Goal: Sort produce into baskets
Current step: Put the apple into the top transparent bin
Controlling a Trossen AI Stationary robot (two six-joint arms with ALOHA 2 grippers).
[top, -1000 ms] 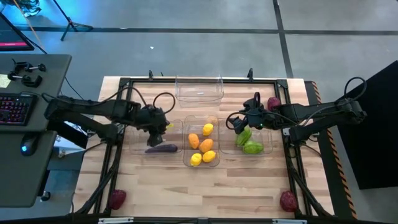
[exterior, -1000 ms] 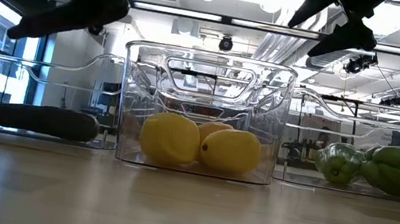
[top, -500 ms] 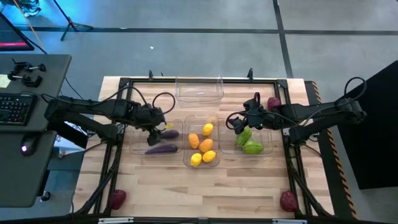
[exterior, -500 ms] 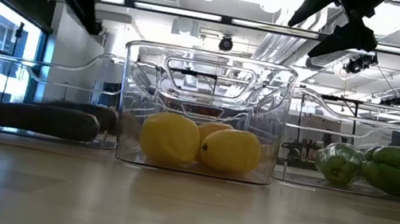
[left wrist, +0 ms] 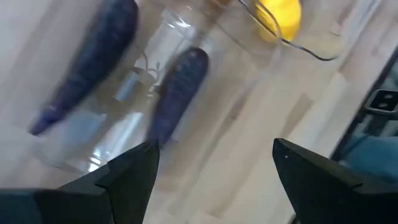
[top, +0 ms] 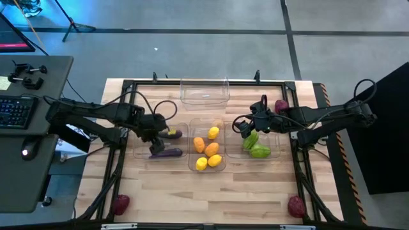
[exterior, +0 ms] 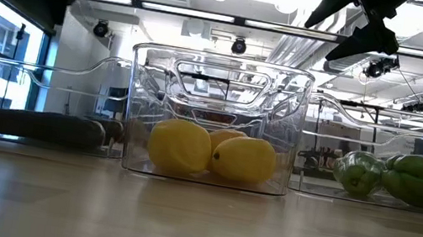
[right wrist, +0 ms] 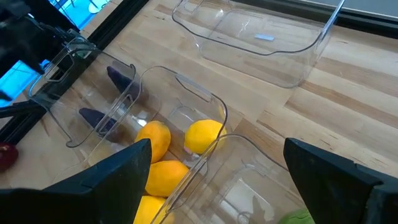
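My left gripper is open and empty above the left clear bin. Two long dark purple eggplants lie in that bin, one at its far side and one at its near side; both show in the left wrist view. My right gripper is open and empty above the right bin, which holds two green ridged pieces. The middle bin holds yellow lemons and orange pieces.
An empty clear bin stands at the far middle. Dark red round pieces lie on the table at the far right, the near left corner and the near right corner. Bare wood lies in front of the bins.
My left gripper has let go of the eggplant it held above the left bin. The eggplant has dropped and now lies at the bin's far side, behind the other one. The gripper has then moved toward the table's near edge.
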